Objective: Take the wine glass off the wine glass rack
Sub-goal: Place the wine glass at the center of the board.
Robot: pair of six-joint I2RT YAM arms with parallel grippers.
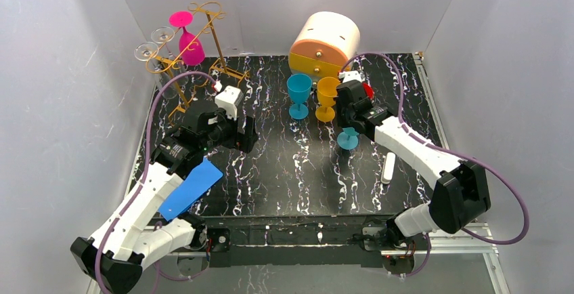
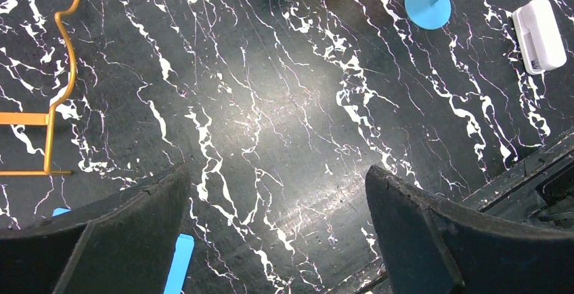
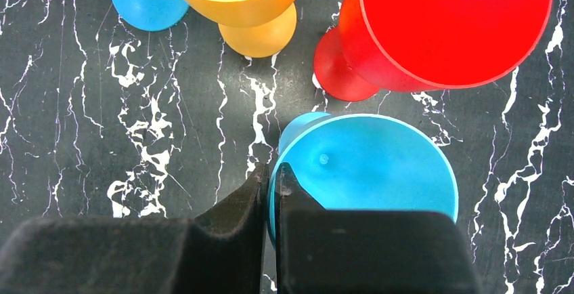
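Blue glass [image 3: 365,172] gripped at rim by right jaws; left jaws released. To be lowered upright, clear of red glass [image 3: 447,23].

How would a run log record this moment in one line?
left end effector: open, empty | right end effector: shut on blue glass rim | wine glass rack: holds pink glass

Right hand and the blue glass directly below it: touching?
Touching. Right wrist view: the right hand pinches the rim of the blue glass, one finger inside, one outside.
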